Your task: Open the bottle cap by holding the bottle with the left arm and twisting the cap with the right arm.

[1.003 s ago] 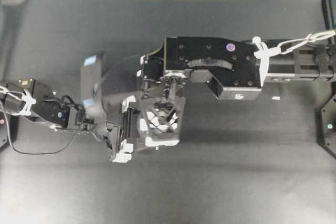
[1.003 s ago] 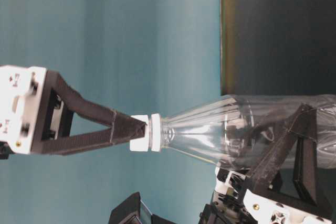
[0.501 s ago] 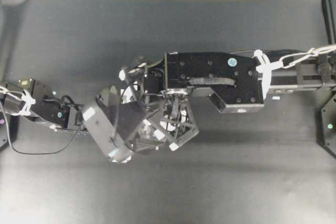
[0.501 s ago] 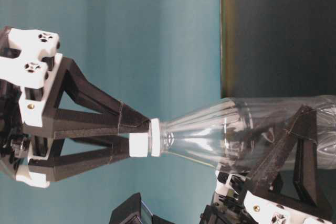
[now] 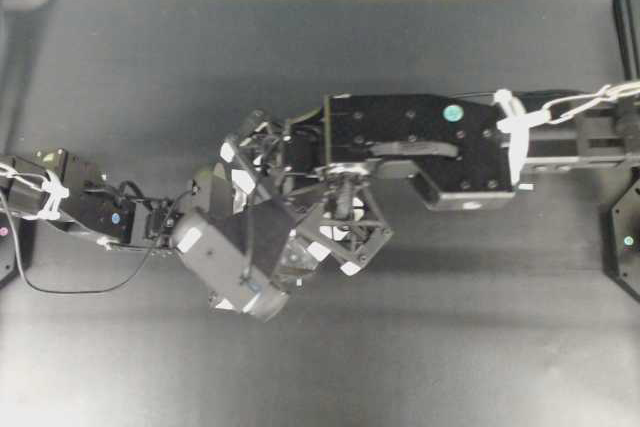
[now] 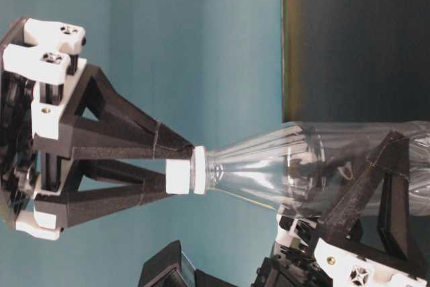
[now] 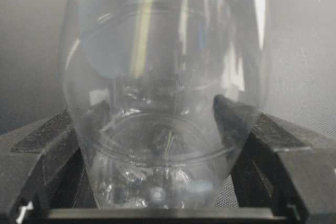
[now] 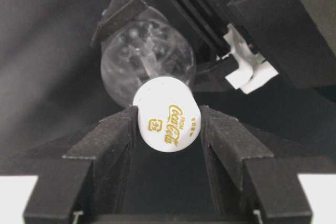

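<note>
Upright bottle (image 6: 316,166), cap (image 8: 167,120) uppermost

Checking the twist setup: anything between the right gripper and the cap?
Nothing visible. The right gripper is shut on the cap, a finger pressed on each side with no gap. The left gripper holds the bottle lower on the body, well away from the cap.

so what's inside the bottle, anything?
Nothing visible inside the bottle: the clear wall shows only reflections and the left gripper fingers clamped on its body. The neck under the white cap, pinched by the right gripper, is bare.
</note>
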`<action>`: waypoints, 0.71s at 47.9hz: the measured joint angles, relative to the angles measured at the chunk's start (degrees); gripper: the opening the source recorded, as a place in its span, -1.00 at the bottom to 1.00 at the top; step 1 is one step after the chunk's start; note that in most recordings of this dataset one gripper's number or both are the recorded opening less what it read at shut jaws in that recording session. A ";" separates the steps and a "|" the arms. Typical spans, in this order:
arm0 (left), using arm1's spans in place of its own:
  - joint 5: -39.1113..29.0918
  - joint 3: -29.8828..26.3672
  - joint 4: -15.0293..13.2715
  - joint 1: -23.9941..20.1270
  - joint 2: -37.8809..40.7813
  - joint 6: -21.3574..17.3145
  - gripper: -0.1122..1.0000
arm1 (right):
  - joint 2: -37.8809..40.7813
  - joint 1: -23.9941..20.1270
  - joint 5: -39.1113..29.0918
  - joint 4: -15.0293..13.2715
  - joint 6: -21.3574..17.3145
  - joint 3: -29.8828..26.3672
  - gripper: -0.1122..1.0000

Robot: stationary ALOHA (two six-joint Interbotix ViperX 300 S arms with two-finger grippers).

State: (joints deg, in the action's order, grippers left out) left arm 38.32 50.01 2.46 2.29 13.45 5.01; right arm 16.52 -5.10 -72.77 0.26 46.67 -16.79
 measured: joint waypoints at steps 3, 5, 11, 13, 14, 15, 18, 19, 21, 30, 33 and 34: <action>-0.18 -0.09 -0.09 0.00 -0.09 0.00 0.66 | -0.53 0.09 0.97 0.09 -0.70 0.97 -0.12; -0.26 -0.09 0.00 0.09 0.00 0.00 0.66 | -0.79 0.09 1.49 0.09 -1.05 1.49 -0.12; -0.26 -0.09 0.00 0.00 0.00 -0.09 0.66 | -1.32 0.18 2.37 0.18 -2.55 2.55 -0.12; -0.26 -0.09 -0.09 0.00 0.00 0.00 0.66 | -1.49 0.18 2.72 0.18 -3.08 2.81 -0.12; -0.26 -0.09 -0.09 0.00 0.00 -0.09 0.66 | -1.49 0.09 2.64 0.18 -3.25 2.81 -0.12; -0.26 -0.09 -0.09 0.00 0.00 -0.09 0.66 | -1.49 0.18 2.72 0.18 -3.43 2.81 -0.12; -0.35 -0.09 0.00 0.00 0.00 0.00 0.66 | -1.58 0.18 2.64 0.18 -4.13 2.81 -0.07; -0.26 -0.09 0.00 0.00 0.00 -0.09 0.66 | -1.58 0.18 2.72 0.18 -4.57 2.90 0.03; -0.35 -0.09 0.00 0.00 0.00 0.00 0.66 | -1.41 0.18 2.64 0.18 -5.54 3.43 0.23; -0.44 -0.09 0.00 0.00 0.00 0.00 0.66 | -1.93 1.41 4.66 0.00 -11.51 3.69 0.68; -0.44 -0.09 0.00 0.00 0.00 0.00 0.66 | -2.29 1.58 4.57 0.09 -13.10 3.60 0.65; -0.44 -0.09 -0.09 0.00 0.00 0.09 0.66 | -2.29 1.58 4.57 0.00 -13.54 3.69 0.65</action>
State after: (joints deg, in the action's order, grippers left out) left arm 37.88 49.92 2.37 2.29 13.45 5.10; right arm 14.24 -3.52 -68.20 0.26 33.13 -13.10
